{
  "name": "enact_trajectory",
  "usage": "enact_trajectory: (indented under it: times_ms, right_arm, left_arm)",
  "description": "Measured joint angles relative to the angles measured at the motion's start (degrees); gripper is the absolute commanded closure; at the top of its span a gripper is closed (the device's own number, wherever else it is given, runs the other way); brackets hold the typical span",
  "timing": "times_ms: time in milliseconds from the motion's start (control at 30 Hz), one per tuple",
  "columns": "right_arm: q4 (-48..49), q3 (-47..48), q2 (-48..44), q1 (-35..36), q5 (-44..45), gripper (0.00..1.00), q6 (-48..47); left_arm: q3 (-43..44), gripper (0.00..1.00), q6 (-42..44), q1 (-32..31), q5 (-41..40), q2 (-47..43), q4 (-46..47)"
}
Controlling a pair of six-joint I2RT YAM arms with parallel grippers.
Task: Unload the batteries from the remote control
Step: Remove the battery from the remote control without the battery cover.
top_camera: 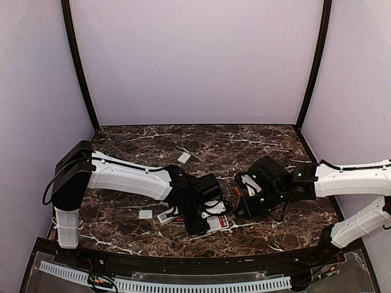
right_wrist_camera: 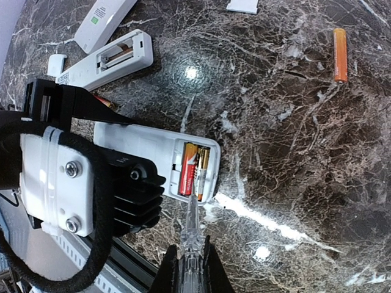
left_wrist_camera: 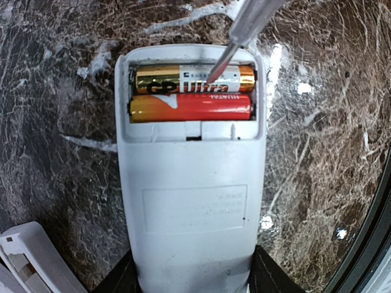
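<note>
Left claw (left_wrist_camera: 192,282): clamped on the lower body of the remote control (left_wrist_camera: 192,201), one dark finger pressed against each long side
Remote control: lies back-up on the dark marble tabletop (right_wrist_camera: 293,152), its cover off and the compartment open at the end away from the left claw
Gold battery (left_wrist_camera: 183,78): lies crosswise in the compartment, against the end wall
Orange-red battery (left_wrist_camera: 190,107): in the same compartment, parallel to the gold battery and touching it, on the side nearer the remote's body
Right claw (right_wrist_camera: 190,268): closed together on the clear handle of a thin metal tool (right_wrist_camera: 191,223)
Tool: slants down into the compartment, its tip at the gold battery near its middle
Loose battery (right_wrist_camera: 340,55): orange, lies alone on the tabletop, well apart from the held remote
Second remote (right_wrist_camera: 107,60): white, back-up beyond the left claw, compartment open; a coppery cylinder shows inside, too small to make out
Third remote (right_wrist_camera: 104,17): white, just beside the second remote
Covers: one small flat white cover (right_wrist_camera: 242,5) at the view's top edge, another (right_wrist_camera: 55,65) near the second remote's end
</note>
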Motion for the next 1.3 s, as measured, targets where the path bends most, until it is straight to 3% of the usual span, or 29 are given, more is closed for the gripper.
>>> enact_trajectory:
  times_ms: [1300]
  right_arm:
    - [-6.0, 7.5, 7.9, 3.4, 6.3, 1.0, 3.8]
  left_arm:
    - [0.2, 0.84, -1.4, 0.0, 0.3, 0.2, -0.5]
